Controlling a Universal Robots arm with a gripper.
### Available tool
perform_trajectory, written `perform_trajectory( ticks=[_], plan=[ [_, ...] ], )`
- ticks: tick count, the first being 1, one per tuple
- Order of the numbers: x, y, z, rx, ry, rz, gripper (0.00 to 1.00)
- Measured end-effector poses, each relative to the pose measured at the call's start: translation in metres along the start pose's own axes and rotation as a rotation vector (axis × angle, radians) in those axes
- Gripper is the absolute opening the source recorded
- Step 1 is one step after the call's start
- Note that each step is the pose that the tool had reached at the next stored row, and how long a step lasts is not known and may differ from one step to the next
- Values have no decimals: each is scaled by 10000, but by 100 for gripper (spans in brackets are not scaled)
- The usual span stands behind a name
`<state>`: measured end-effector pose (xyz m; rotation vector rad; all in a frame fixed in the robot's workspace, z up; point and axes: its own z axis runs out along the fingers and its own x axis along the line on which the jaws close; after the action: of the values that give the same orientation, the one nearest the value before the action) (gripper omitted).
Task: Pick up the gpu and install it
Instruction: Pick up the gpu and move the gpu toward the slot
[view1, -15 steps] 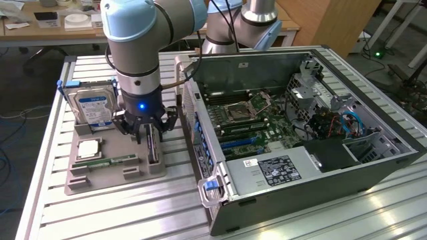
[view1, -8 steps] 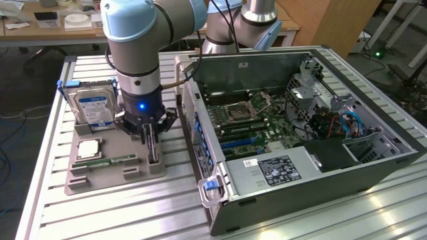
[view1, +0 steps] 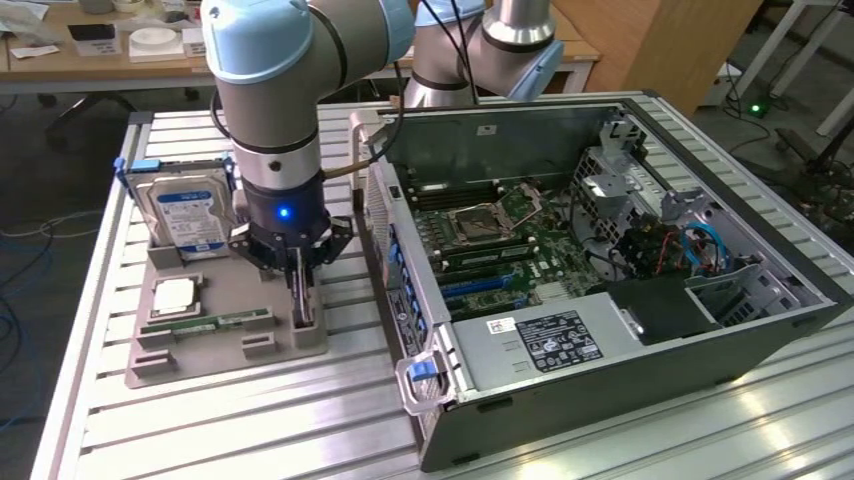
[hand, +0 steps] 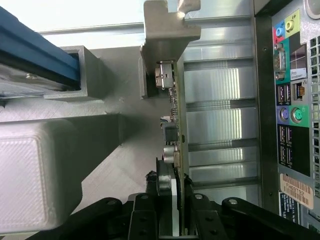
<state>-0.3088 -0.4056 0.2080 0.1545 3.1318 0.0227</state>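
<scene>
The claw (view1: 299, 285) is lowered onto a grey moulded holder (view1: 200, 365) on the slatted metal worktop (view1: 200, 430). It straddles the gpu (view1: 306, 308), which stands on its long edge in a slot of that holder directly beneath the claw. In the wrist view the claw (hand: 175, 197) sits over one end of the gpu (hand: 178, 125), whose thin edge runs away from it to a silvery end bracket (hand: 165, 40) at the far end. The card passes between the two sides of the claw, and the claw has clamped on it. To the exterior view's left of the claw, the same holder carries a hard drive (view1: 187, 212) standing upright, a processor chip (view1: 174, 297) lying flat, and a slim green memory stick (view1: 214, 322) nearest the claw. Just beside the claw on the exterior view's right lies an open computer case (view1: 601, 250), with its motherboard (view1: 514, 235) exposed and its rear port panel (hand: 290, 100) facing the claw.
</scene>
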Motion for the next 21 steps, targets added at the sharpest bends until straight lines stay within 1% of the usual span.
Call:
perform_trajectory(
  ticks=[12,14,21],
  plan=[
    [-1,0,-2,-3,-3,1,29],
    [-1,1,-37,-5,-4,1,29],
    [-1,4,-253,-1,-1,-6,29]
  ],
)
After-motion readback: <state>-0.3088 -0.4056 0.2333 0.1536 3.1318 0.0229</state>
